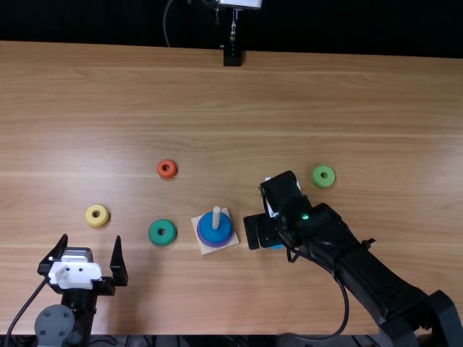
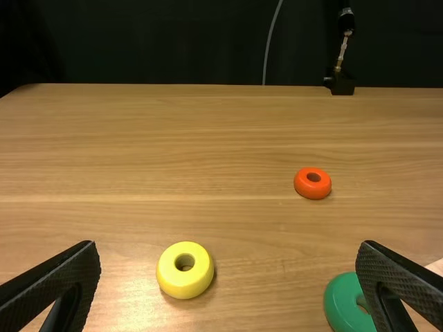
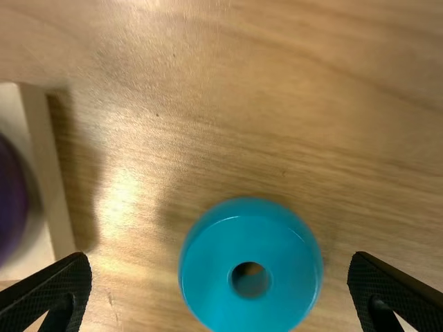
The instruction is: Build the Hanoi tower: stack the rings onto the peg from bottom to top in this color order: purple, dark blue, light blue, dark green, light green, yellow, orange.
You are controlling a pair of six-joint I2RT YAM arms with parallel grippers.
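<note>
Right gripper [image 1: 260, 231]: open, its fingers spread to either side of the light blue ring [image 3: 208, 283] and touching neither edge in its wrist view. Just left of this gripper we see the peg [image 1: 216, 216] on its square base [image 1: 205, 250], carrying the purple ring [image 3: 8, 200] with the dark blue ring [image 1: 208, 231] above. Beyond it, rightward, we log the light green ring [image 1: 317, 183]. Left gripper [image 1: 91, 240]: open; yellow ring [image 1: 92, 216] just ahead, dark green ring [image 1: 155, 235] to its right, orange ring [image 1: 161, 171] farther ahead and right.
</note>
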